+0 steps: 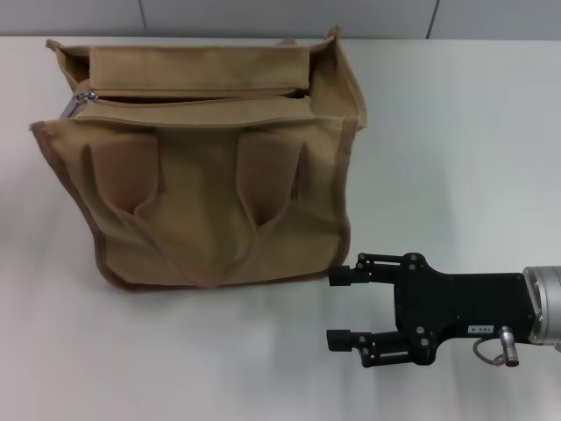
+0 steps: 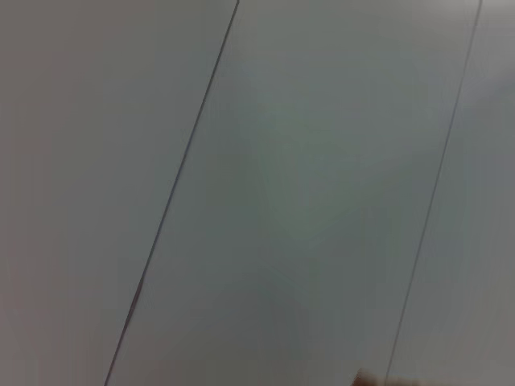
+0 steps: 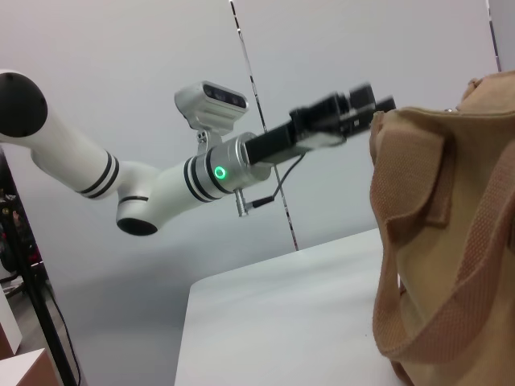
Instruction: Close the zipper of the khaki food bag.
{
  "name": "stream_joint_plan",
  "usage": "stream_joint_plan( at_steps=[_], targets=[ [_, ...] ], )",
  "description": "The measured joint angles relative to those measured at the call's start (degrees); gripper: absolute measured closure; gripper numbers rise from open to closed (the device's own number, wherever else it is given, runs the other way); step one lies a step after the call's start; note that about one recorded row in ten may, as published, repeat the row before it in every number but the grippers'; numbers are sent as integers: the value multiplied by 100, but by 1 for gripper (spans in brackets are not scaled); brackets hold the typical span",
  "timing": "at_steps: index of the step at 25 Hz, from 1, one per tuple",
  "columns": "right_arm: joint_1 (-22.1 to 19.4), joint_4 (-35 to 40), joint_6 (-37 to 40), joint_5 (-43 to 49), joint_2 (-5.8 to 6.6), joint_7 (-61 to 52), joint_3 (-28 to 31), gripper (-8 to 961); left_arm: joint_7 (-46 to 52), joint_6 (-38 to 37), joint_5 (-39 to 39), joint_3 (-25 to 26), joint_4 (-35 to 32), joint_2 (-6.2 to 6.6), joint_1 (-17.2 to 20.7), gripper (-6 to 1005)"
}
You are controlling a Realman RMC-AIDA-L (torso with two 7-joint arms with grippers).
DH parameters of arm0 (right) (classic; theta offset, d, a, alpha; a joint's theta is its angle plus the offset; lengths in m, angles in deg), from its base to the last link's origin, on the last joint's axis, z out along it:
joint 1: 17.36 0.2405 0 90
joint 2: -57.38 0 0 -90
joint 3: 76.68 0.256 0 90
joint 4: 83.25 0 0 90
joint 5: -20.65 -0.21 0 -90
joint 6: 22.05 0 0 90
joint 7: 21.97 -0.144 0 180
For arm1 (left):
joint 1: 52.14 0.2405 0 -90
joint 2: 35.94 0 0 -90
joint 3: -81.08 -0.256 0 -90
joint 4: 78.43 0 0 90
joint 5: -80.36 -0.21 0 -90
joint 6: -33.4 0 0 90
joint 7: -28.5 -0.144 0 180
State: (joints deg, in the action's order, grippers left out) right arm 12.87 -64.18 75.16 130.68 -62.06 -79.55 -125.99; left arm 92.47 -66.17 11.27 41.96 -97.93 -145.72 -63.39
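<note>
Zipper [image 1: 188, 96] unclosed along the top of the khaki food bag [image 1: 210, 175] at upper left of the white bench [image 1: 456, 132], silver pull tab [image 1: 81, 99] at far-left end; right gripper [image 1: 342, 307] wide, empty, lower right; left gripper [image 3: 374, 100] raised by the bag's top, open.

Upright khaki food bag [image 1: 219, 193], zipper [image 1: 188, 98] open
</note>
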Motion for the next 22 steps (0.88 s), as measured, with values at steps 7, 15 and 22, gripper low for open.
stream_joint_plan(
  at_steps=[7,15,22],
  targets=[
    [22,0,0,1,0,-23,0,222,128,503,-1371,-22,-202,314,-83,248],
    [8,0,0,1,8,-51,1,228,-512,735,-1927,-22,-480,-47,-466,248],
    [0,0,0,1,9,-55,1,233,-1200,1081,-1887,965,-485,-328,-567,248]
  ],
)
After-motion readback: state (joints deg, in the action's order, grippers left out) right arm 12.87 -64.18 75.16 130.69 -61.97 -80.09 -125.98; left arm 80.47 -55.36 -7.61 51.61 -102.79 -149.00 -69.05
